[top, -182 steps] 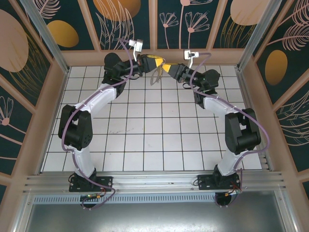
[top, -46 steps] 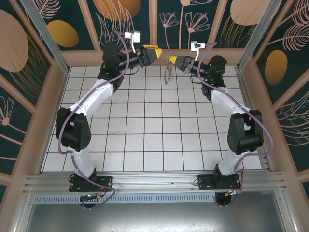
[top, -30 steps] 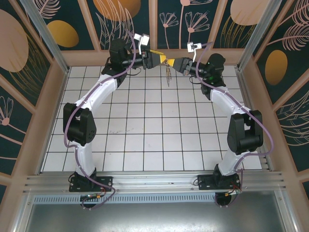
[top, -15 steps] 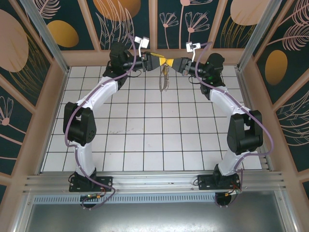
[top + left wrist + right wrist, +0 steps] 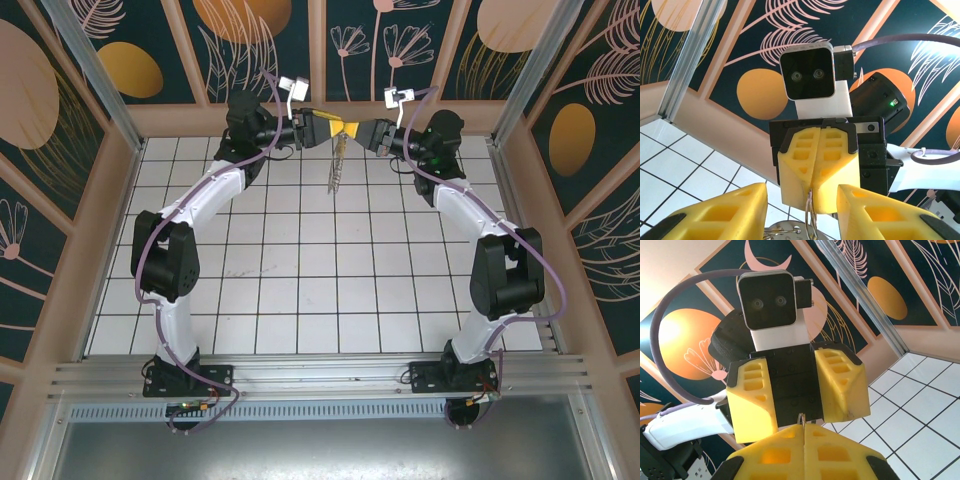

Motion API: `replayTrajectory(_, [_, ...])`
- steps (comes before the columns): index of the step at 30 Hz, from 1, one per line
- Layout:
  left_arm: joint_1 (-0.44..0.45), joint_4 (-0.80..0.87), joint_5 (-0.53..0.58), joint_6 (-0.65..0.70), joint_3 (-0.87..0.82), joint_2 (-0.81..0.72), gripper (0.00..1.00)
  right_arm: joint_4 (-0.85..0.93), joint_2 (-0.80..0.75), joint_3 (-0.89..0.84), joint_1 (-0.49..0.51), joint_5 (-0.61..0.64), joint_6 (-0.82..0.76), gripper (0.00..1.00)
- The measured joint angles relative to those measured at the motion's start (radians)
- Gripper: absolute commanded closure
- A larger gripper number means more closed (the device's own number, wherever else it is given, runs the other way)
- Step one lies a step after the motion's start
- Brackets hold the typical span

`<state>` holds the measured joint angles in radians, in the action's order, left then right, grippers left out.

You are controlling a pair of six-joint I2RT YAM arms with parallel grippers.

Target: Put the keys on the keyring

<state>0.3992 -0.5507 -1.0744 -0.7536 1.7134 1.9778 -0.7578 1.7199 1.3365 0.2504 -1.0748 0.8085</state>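
My right gripper (image 5: 362, 131) is clamped on the top of the keyring (image 5: 336, 166), its yellow fingers (image 5: 800, 165) pressed together on the thin wire. The loop hangs free below that grip. My left gripper (image 5: 326, 127) faces it from the keyring's other side, fingers (image 5: 750, 400) apart, one on each side of the ring's top. I cannot tell whether they touch it.

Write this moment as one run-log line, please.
left gripper: open around right gripper tip | right gripper: shut on keyring | keyring: dangling above table
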Motion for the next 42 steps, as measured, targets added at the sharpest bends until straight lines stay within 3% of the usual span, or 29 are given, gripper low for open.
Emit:
replayTrajectory(5, [0.001, -0.006, 0.0, -0.011, -0.013, 0.0, 0.73, 0.0, 0.0, 0.0, 0.0, 0.0, -0.001, 1.0])
replayTrajectory(13, [0.007, -0.038, -0.003, -0.02, -0.014, 0.0, 0.79, 0.005, 0.0, 0.0, 0.0, 0.001, -0.011, 1.0])
replayTrajectory(20, [0.011, -0.058, -0.002, -0.044, -0.014, 0.0, 1.0, 0.006, 0.0, 0.0, -0.001, 0.003, -0.019, 1.0])
replayTrajectory(25, [0.011, -0.061, 0.0, -0.046, -0.016, 0.0, 1.0, 0.006, 0.0, 0.0, -0.001, 0.004, -0.025, 1.0])
replayTrajectory(29, [0.013, -0.121, 0.016, -0.069, -0.053, -0.003, 1.0, 0.026, 0.0, -0.001, -0.002, 0.013, -0.028, 0.67])
replayTrajectory(31, [0.016, -0.15, 0.038, -0.081, -0.083, -0.017, 1.0, 0.036, 0.0, -0.01, -0.006, 0.028, -0.034, 0.61])
replayTrajectory(38, [0.024, -0.25, 0.129, -0.175, -0.195, -0.04, 1.0, 0.018, -0.109, -0.114, -0.015, 0.1, -0.033, 0.59])
replayTrajectory(42, [0.024, -0.319, 0.171, -0.241, -0.23, -0.042, 1.0, -0.07, -0.178, -0.217, -0.02, 0.185, 0.017, 0.66])
